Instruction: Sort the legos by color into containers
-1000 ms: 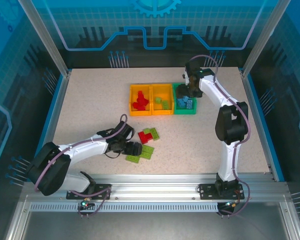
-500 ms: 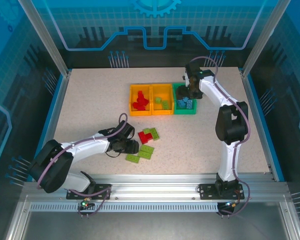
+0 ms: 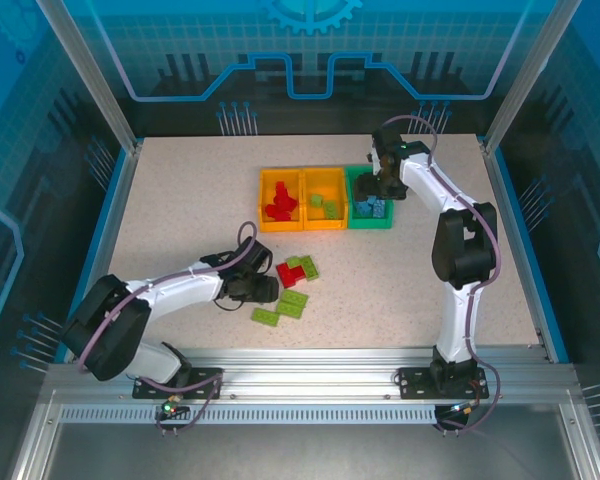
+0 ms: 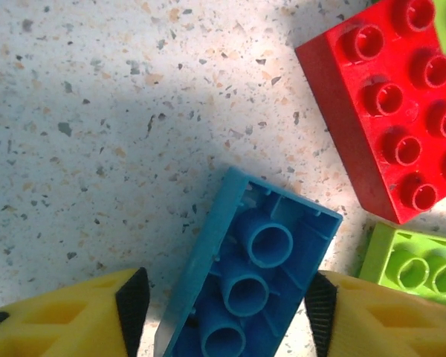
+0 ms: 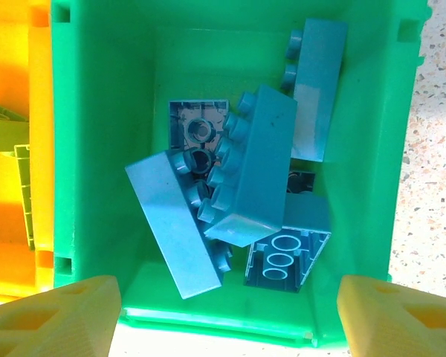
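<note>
The table carries the row of three containers toward the far side. There are red legos in the left orange one, lime legos in the middle one, and blue legos heaped in the green bin on the right.

My right end effector hangs straight over that green bin with its fingers spread wide and nothing in them. I'd guess that's because blue gets dropped there.

My left end effector is down low at the near leftover pile, fingers either side of an upside-down blue brick. They're lined up on its long sides, probably the easiest way to pinch it. The pads sit right at its edges, but honestly I can't tell if I'm clamped on it or only about to be.

Hard-to-see stuff: the brick's near end is cut off by the frame. A red brick and a lime brick just beside it run off the edge too. The blue heap overlaps itself, so I can't count it.
</note>
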You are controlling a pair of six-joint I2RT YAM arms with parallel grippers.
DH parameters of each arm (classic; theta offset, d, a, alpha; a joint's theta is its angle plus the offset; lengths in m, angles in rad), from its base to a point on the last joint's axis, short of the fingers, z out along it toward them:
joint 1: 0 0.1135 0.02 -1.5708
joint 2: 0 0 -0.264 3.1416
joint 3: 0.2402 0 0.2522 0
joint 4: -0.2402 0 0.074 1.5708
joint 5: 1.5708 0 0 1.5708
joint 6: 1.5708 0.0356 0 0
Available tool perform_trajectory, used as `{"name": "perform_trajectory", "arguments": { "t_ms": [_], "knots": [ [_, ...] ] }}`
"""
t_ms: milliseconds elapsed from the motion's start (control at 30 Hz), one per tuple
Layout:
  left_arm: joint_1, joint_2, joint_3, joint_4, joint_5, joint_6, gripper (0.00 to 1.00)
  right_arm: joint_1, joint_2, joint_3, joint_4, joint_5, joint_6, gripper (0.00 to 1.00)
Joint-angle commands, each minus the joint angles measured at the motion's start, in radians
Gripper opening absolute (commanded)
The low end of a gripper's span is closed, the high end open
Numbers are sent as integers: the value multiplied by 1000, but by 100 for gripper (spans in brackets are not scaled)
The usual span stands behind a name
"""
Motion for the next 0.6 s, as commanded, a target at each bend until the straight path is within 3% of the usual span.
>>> {"name": "perform_trajectory", "arguments": {
  "t_ms": [0, 100, 333, 567],
  "knots": [
    [-4, 22, 24, -14, 13, 14, 53, -19, -54, -13, 8, -18, 18, 78],
    [-5, 36, 27, -15, 17, 14, 42, -24, -67, -25, 21, -31, 20, 79],
    [-6, 17, 27, -24, 0, -5, 32, -25, -109, -51, 48, -35, 20, 79],
    [-5, -24, 63, -45, -11, -9, 29, -38, -189, -137, 114, 31, 36, 80]
  ]
}}
